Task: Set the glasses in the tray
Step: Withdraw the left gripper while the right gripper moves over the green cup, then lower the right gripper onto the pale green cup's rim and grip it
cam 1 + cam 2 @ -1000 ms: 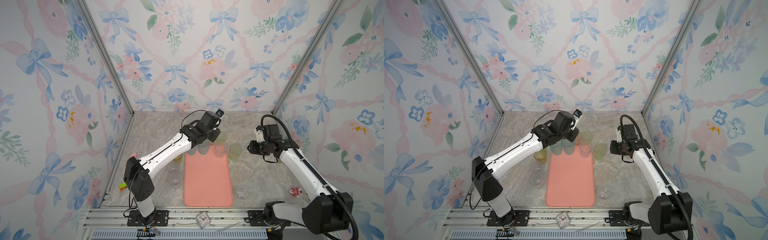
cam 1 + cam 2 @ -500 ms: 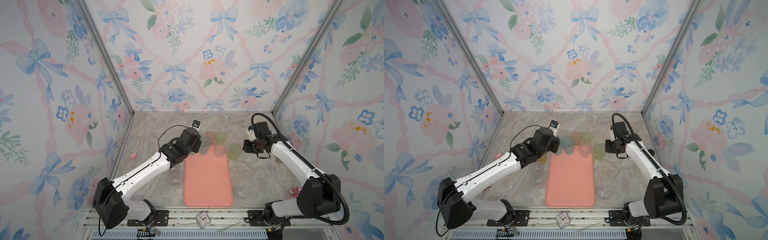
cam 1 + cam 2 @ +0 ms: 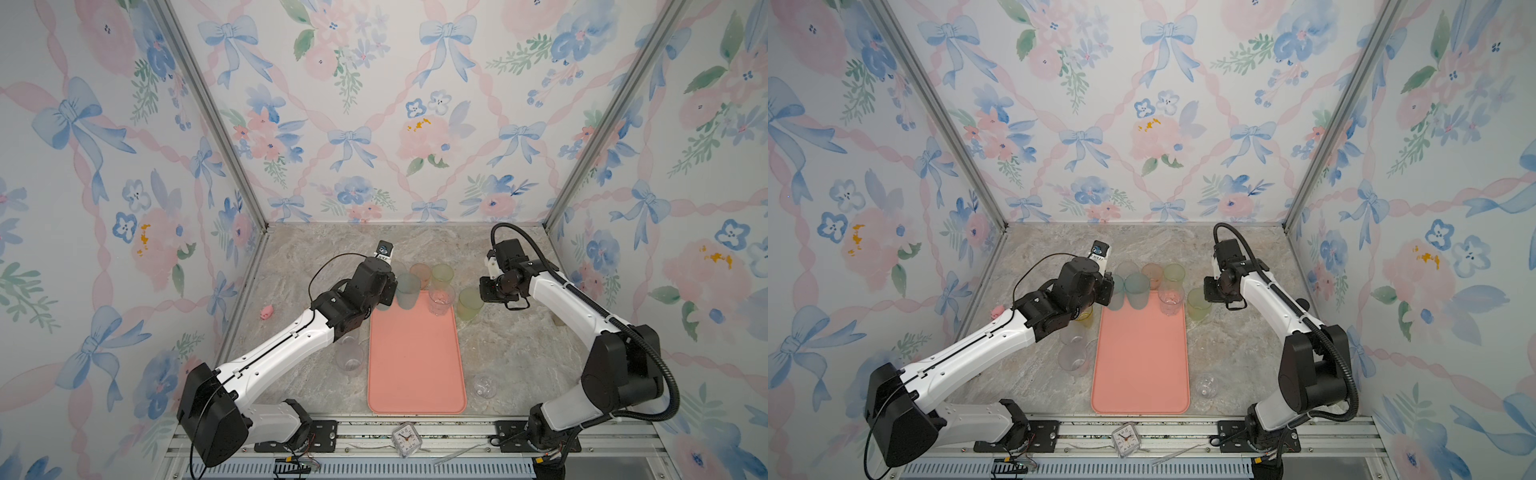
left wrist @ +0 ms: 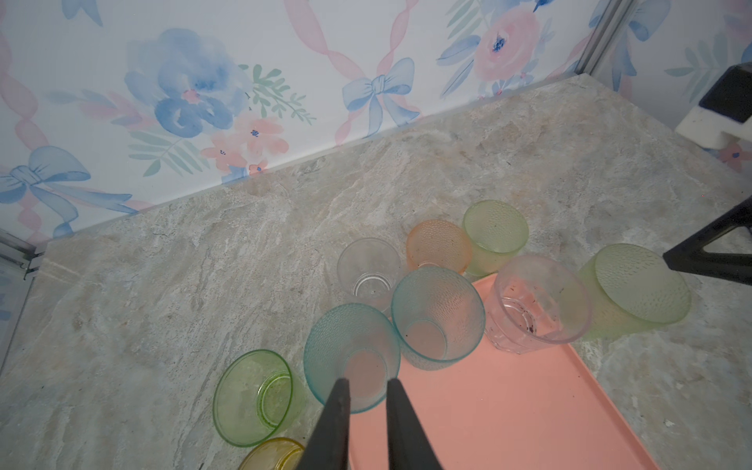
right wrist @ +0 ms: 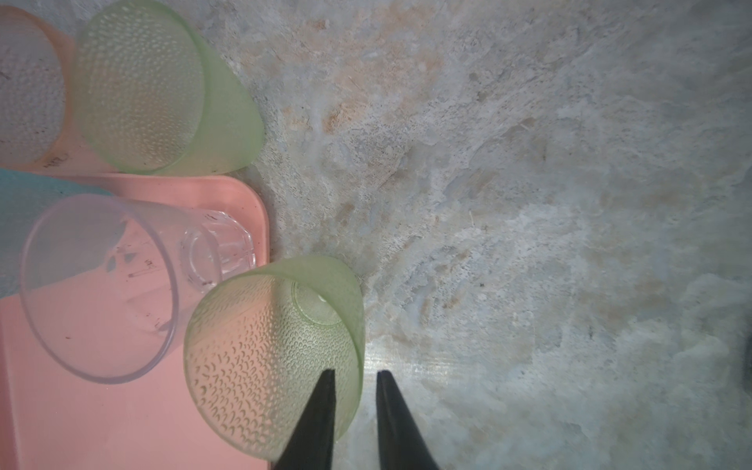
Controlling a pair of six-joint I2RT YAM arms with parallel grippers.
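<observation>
Tray: the salmon-pink tray [image 3: 415, 365] lies mid-table [image 3: 519, 332], long sides running 12 to 6 o'clock.
Left gripper: the left gripper [image 4: 367, 380] is still high, near the tray's 11 o'clock corner. Its fingers are a narrow gap apart over the mouth of a teal glass [image 4: 329, 346]. They are too high to pinch its rim.
Teal glass: upright, with tray pink showing through its base.
Right gripper: the right gripper [image 5: 355, 372] is moving in above the rim of a yellow-green glass [image 5: 260, 346], not yet astride its wall. Its fingers are apart, and nothing is gripped.
Yellow-green glass: on the table, just off the tray's 1 o'clock corner.
On the tray: a second teal glass [image 3: 406, 291] at 12 o'clock and a clear glass [image 3: 440, 297] at 1 o'clock.
Beyond 12 o'clock: a clear tumbler [image 4: 368, 264], an orange glass [image 4: 439, 244] and a pale green glass [image 4: 494, 226] stand in a row on the table.
9 o'clock side: clear glasses [image 3: 350, 359] beside the rim, partly under the left arm [image 3: 282, 345].
5 o'clock side: a small round glass [image 3: 485, 385] on the table.
</observation>
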